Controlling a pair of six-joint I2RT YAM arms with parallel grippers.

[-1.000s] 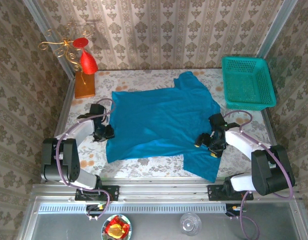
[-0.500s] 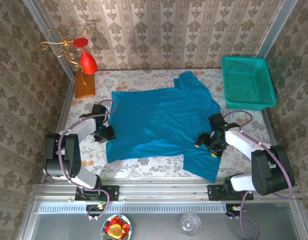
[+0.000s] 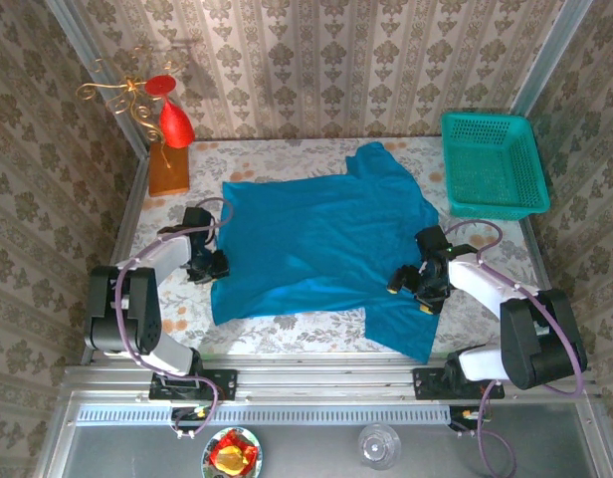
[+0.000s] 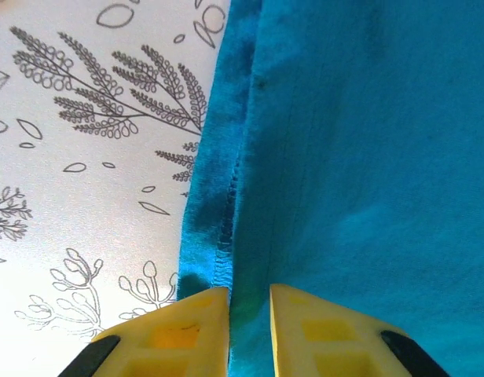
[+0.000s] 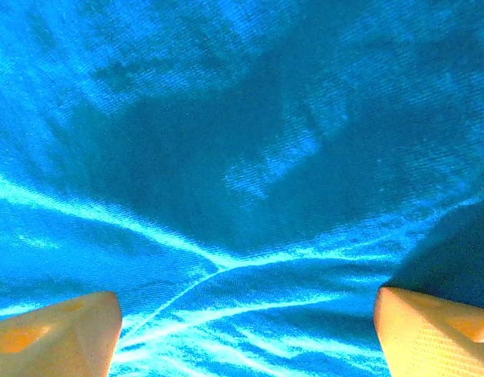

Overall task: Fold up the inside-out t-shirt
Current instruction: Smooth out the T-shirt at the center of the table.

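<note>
The teal-blue short-sleeved cloth t-shirt lies spread flat just left of the rigid green mesh plastic basket. At the edge farthest from the basket, the left gripper straddles the stitched hem with its fingers close together; I cannot tell whether they pinch it. On the basket side, the right gripper gapes wide over the cloth. Judging from this, the hem should be firmly caught before any lift.

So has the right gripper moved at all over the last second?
No. The right gripper sits in the same place over the t-shirt, no nearer the green basket than before, jaws open wide.
</note>
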